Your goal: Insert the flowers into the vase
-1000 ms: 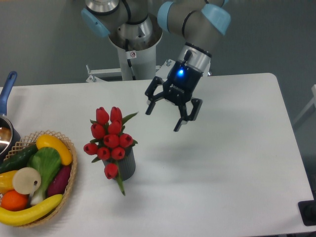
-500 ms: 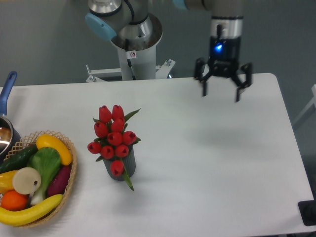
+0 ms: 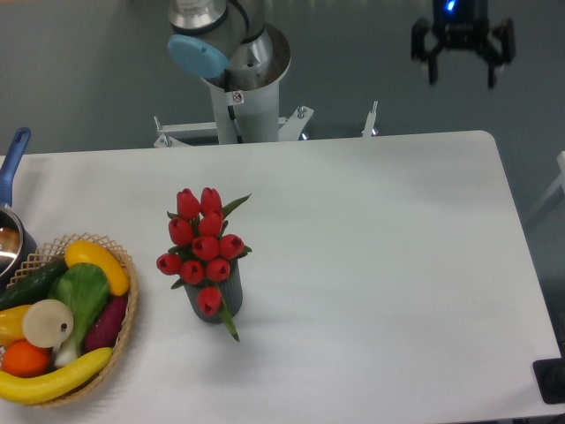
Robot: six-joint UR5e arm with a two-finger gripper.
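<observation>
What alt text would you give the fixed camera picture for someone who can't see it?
Red tulip flowers stand in a small dark grey vase on a white table. The open, empty gripper hangs high at upper right, and a wicker basket of plastic produce sits at the left edge.

I see the flowers [image 3: 202, 248], red closed tulip buds with green leaves, standing in the vase [image 3: 214, 299], a small dark grey ribbed cylinder upright on the counter [image 3: 371, 265].
</observation>
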